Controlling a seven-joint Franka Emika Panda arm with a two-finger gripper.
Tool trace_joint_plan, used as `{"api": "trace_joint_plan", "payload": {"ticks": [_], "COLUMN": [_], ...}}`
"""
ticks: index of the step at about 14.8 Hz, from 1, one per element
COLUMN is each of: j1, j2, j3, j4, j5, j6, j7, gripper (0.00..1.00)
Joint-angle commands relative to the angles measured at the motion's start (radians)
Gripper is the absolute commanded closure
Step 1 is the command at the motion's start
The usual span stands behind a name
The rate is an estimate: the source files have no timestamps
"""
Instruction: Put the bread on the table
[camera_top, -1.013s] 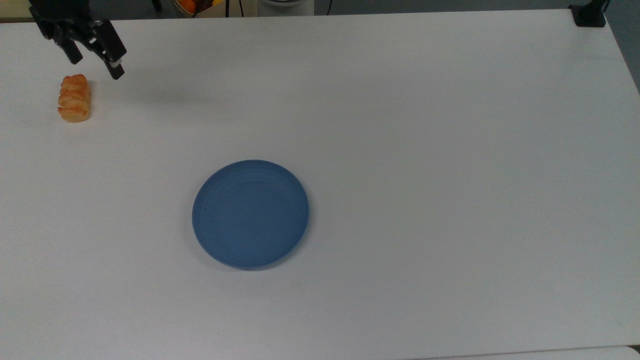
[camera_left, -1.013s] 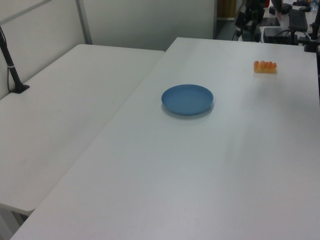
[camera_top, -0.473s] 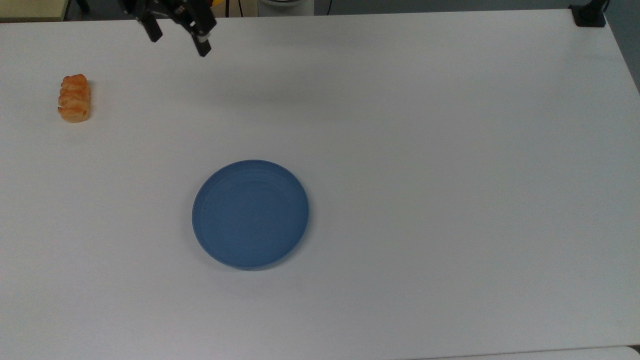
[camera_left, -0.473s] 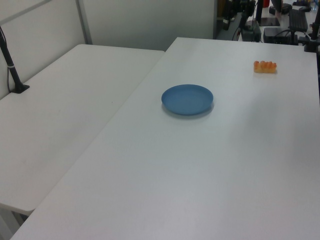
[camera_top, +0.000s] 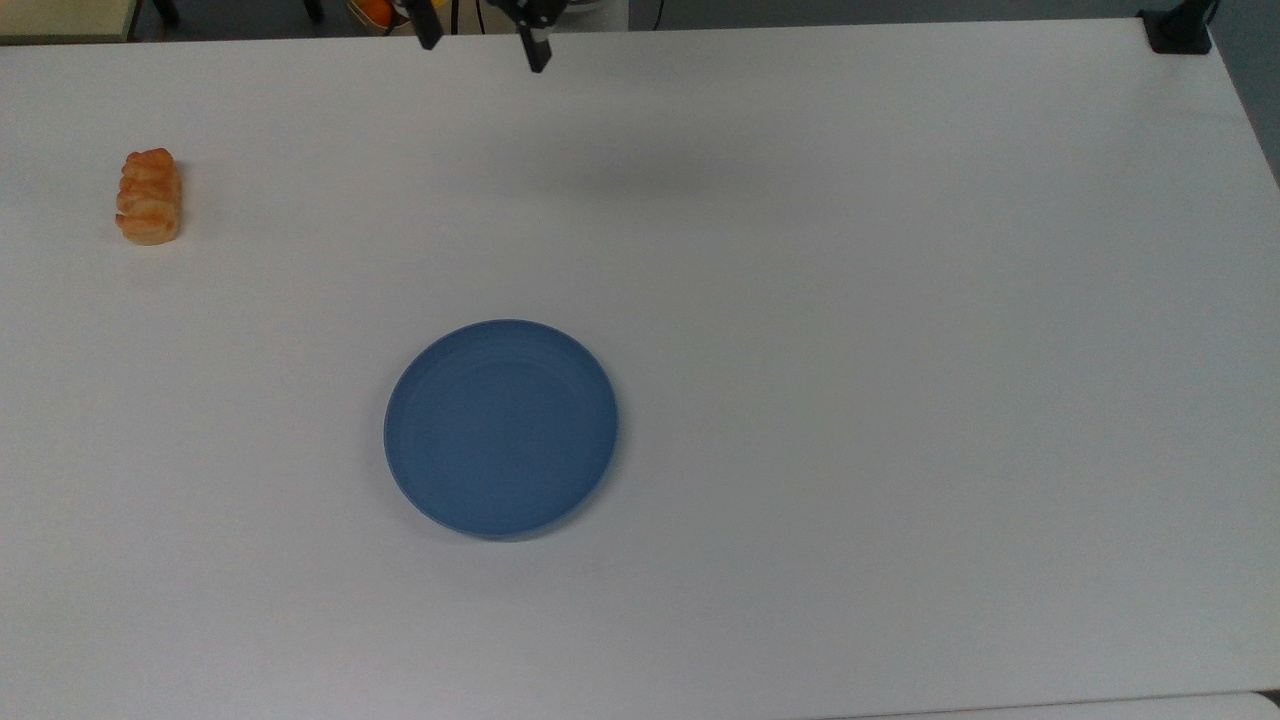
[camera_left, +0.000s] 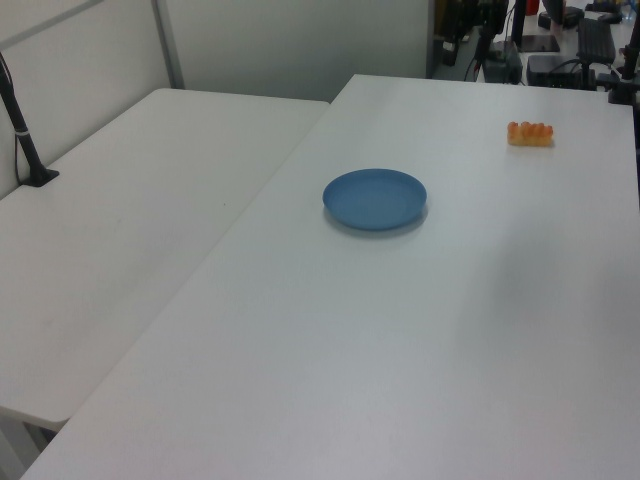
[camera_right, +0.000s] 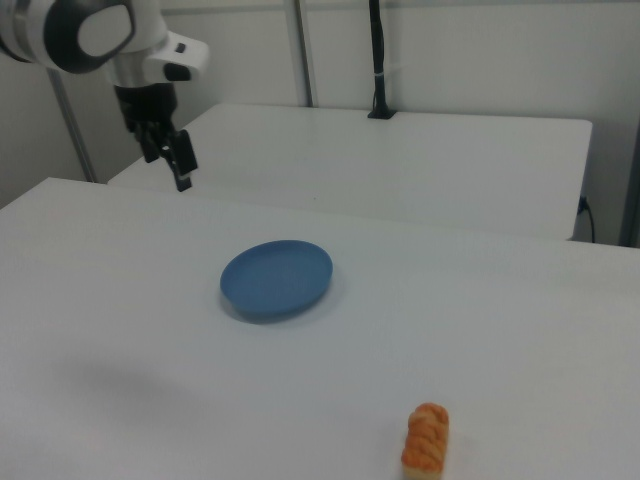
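Bread: I see the bread (camera_top: 149, 196) lying on the table (camera_top: 850, 300) at the top view's far left, well apart from the blue plate (camera_top: 501, 429).
Gripper: my gripper (camera_top: 482, 38) hangs spread and empty above the table's far edge.

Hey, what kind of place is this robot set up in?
Likely a robotics lab: a white robot arm hangs over plain white tables with only a bread and a blue plate, and a black clamped pole stands behind.
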Motion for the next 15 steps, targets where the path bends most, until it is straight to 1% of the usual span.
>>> {"api": "trace_joint_plan", "payload": {"ticks": [1,3,4,6,8,10,13,15], "j1": [0.09,0.129,0.141,0.155,0.158,0.164,0.193,0.195], "j2": [-0.093,-0.12,-0.119,-0.113,-0.105,-0.09,-0.082,-0.079], "j3": [0.0,-0.002,-0.003,-0.015,-0.038,-0.07,-0.124,-0.13], "j4": [-0.107,-0.151,-0.155,-0.156,-0.158,-0.155,-0.155,-0.155], "j5": [-0.042,-0.096,-0.117,-0.122,-0.124,-0.125,-0.125,-0.125], "j6": [-0.023,-0.02,-0.017,-0.006,-0.005,0.01,0.06,0.063], "j7": [0.015,-0.015,-0.037,-0.102,-0.234,-0.316,-0.338,-0.339], "gripper": [0.0,0.0,0.0,0.0,0.0,0.0,0.0,0.0]}}
